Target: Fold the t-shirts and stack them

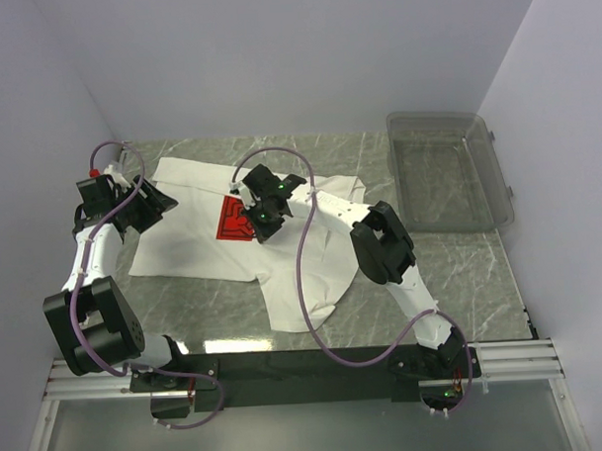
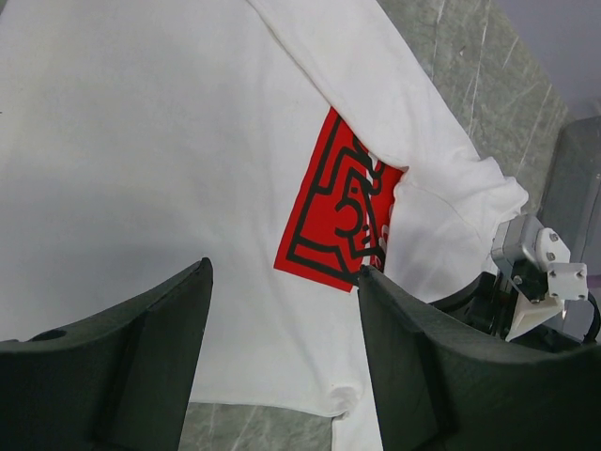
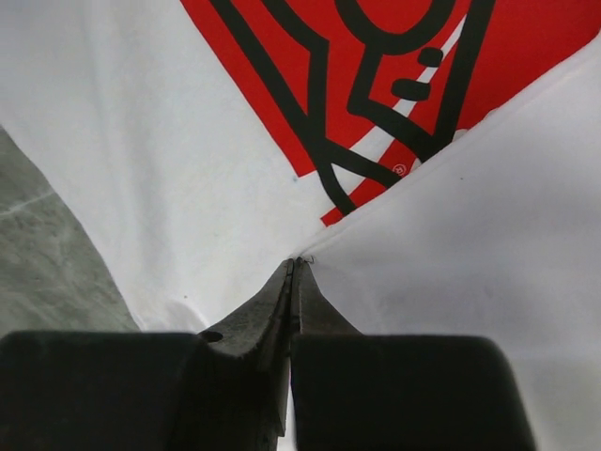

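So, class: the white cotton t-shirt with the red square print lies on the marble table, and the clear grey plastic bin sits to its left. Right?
Not quite: the clear grey plastic bin sits to the right of the white t-shirt, as the top external view shows. The rest holds.

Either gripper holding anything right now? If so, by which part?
Right gripper is shut on the t-shirt, pinching a folded edge beside the red print. Left gripper is open over it, holding nothing.
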You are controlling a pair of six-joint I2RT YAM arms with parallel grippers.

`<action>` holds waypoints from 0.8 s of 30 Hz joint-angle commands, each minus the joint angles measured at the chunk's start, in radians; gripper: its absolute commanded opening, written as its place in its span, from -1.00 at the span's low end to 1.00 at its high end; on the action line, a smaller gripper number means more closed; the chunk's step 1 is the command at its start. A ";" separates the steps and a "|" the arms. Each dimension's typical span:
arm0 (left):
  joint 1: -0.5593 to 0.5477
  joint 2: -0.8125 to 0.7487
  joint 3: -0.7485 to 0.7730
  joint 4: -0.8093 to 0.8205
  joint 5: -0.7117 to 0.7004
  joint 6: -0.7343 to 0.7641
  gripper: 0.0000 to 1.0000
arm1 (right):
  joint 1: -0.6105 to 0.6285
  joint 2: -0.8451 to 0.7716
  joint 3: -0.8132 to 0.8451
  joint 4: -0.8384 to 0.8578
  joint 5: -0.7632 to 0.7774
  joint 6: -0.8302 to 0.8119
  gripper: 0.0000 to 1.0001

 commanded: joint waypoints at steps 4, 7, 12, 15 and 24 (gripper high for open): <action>-0.004 -0.007 0.007 0.011 0.020 0.021 0.38 | 0.013 -0.049 0.054 0.012 -0.060 0.007 -0.26; -0.004 -0.013 0.004 0.009 0.018 0.023 0.38 | -0.018 -0.089 0.054 -0.020 -0.060 -0.106 -0.04; -0.003 -0.027 -0.005 0.009 0.011 0.028 0.39 | -0.143 -0.247 -0.114 -0.033 -0.140 -0.199 0.03; -0.001 -0.031 -0.012 0.014 0.007 0.029 0.39 | -0.231 -0.340 -0.273 -0.010 -0.138 -0.187 -0.04; -0.001 -0.016 -0.008 0.025 0.023 0.028 0.39 | -0.375 -0.414 -0.552 0.078 -0.051 0.036 -0.30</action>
